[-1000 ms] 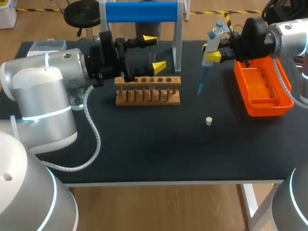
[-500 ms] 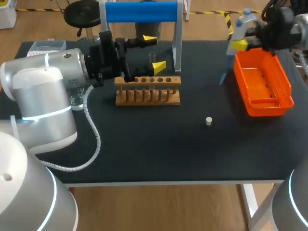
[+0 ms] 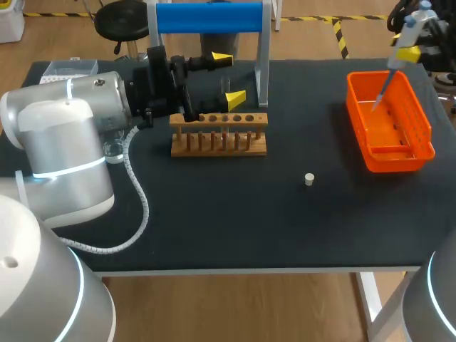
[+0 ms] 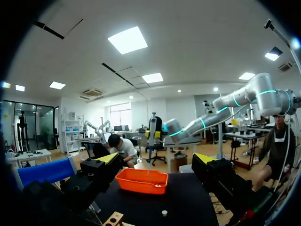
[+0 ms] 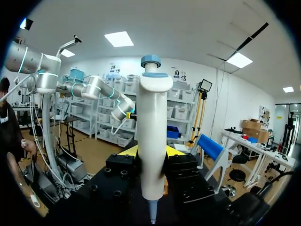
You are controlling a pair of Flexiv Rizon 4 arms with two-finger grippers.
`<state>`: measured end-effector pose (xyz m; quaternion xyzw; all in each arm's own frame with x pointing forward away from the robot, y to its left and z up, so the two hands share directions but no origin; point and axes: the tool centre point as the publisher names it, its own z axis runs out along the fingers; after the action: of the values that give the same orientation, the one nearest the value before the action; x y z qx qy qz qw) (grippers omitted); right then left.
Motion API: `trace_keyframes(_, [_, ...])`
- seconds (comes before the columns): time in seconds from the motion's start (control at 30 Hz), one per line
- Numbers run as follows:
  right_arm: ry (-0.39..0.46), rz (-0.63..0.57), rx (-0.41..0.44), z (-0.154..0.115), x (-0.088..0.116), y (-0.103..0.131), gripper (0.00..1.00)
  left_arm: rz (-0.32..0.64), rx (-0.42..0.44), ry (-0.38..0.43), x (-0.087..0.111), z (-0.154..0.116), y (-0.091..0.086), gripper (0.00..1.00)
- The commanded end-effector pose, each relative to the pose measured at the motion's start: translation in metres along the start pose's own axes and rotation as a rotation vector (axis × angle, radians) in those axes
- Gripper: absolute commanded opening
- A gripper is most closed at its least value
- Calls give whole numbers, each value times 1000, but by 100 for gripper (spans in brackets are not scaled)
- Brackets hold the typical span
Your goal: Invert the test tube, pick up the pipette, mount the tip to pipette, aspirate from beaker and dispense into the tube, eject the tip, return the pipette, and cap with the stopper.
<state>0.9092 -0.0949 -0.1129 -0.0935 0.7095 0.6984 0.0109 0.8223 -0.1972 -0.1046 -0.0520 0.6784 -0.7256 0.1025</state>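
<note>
Pipette [image 5: 151, 141] gripped upright in the closed right end effector [image 5: 150, 151], its tip hanging over the far end of the orange tray [image 3: 395, 158] at the table's [image 3: 214, 221] right side. Small white stopper [image 3: 308, 179] lies alone mid-table, well apart from the tray. Wooden test tube rack [image 3: 219, 135] stands further left; just behind it the left end effector [image 3: 228, 78] is spread open, and it holds nothing.

Black table [image 3: 235, 228] on wood floor [image 3: 235, 306]; black stool [image 3: 121, 20] and hazard tape [image 3: 342, 39] behind the table.
</note>
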Motion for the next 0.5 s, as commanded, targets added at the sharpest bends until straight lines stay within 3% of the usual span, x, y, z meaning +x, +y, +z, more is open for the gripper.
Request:
trace_keyframes(0.03, [32,-1,-13,-35,-11,-10,0,1,2,-2,0,1,1,100])
trace_keyframes(0.5, [17,43,-7,-76,-21,-31,0,1,2,-2,0,1,1,100])
